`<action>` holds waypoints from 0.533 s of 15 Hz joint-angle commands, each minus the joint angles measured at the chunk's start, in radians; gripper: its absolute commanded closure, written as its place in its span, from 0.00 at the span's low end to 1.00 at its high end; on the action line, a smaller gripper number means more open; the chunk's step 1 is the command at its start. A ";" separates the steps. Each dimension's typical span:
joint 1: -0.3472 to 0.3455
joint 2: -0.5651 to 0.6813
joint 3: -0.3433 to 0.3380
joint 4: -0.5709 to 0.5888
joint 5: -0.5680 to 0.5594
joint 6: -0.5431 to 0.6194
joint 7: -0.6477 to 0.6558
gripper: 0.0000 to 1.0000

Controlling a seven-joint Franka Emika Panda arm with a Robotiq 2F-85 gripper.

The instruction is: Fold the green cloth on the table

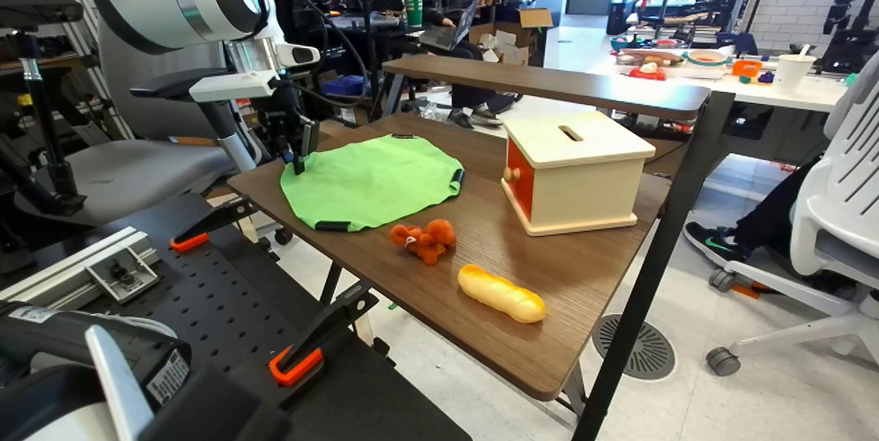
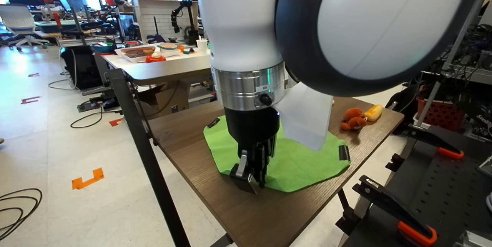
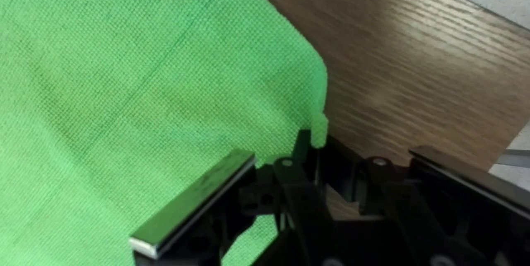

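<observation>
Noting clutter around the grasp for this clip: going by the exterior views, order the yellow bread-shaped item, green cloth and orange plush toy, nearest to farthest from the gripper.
1. Green cloth: at the gripper, edge pinched in it.
2. Orange plush toy: off the cloth, on the side away from the gripper.
3. Yellow bread-shaped item: past the plush toy.

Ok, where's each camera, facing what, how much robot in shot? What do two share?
Wrist view: just above the gripper, facing down at the green cloth; gripper at bottom, pinching the cloth's edge.
In an exterior view: seemingly above the black bench, facing down across the brown table; arm at upper left.
In an exterior view: close to the arm, facing down past its silver collar to the table; arm fills top middle and right.
In both exterior views: cloth, table, orange toy, yellow loaf.
</observation>
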 commanded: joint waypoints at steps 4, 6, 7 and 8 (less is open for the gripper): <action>-0.011 -0.107 0.017 -0.031 0.013 -0.015 -0.030 0.97; -0.029 -0.159 0.032 -0.043 0.025 -0.027 -0.054 0.97; -0.040 -0.181 0.037 -0.046 0.029 -0.028 -0.065 0.97; -0.054 -0.207 0.041 -0.049 0.036 -0.032 -0.077 0.97</action>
